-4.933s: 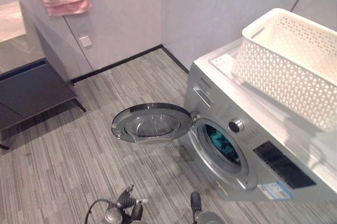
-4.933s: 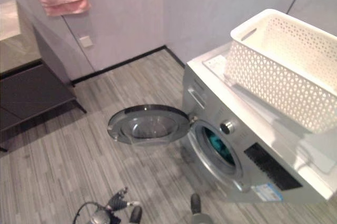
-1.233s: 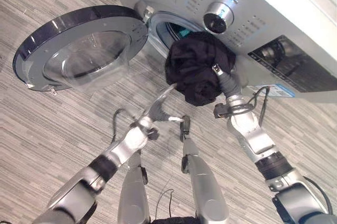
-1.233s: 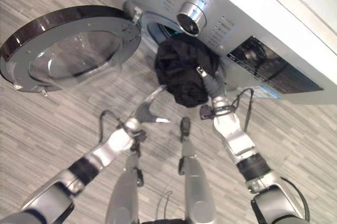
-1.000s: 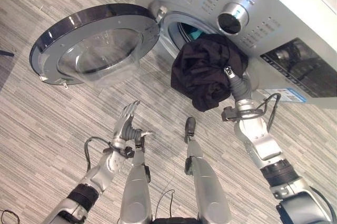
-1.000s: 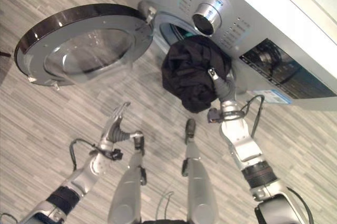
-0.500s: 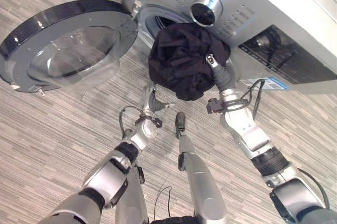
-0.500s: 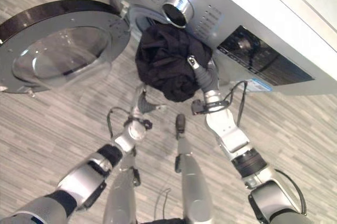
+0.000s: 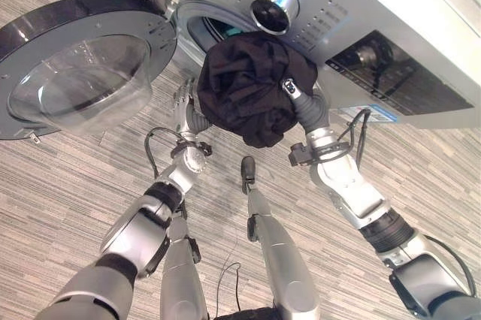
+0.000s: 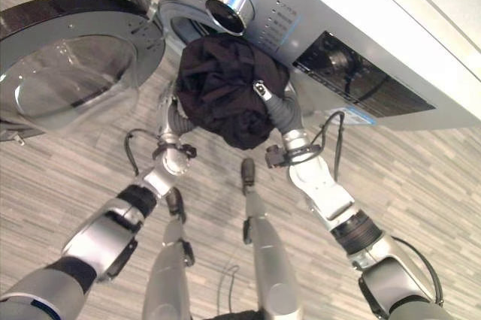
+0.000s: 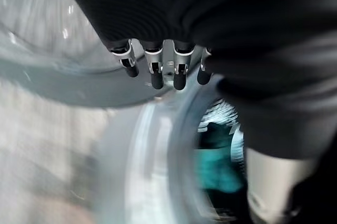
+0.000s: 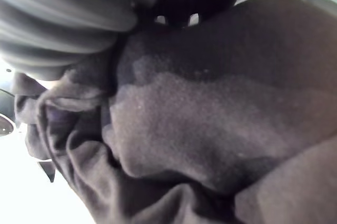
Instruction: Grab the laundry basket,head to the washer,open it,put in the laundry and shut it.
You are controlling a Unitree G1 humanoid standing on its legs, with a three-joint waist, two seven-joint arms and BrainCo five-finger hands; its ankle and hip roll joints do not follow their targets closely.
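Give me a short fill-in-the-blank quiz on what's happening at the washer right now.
1. The washer door stands ____.
2. The bundle of laundry held before the drum opening is ____ in colour.
3. Inside the drum lies a ____ coloured garment.
4. The left hand reaches up beside the bundle with its fingers ____.

Missing words: open; black; teal; straight

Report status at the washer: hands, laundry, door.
Right hand buried in the black laundry bundle, fingers hidden. Left hand open, beside the bundle. Bundle at the drum opening, not inside. Washer door swung open.
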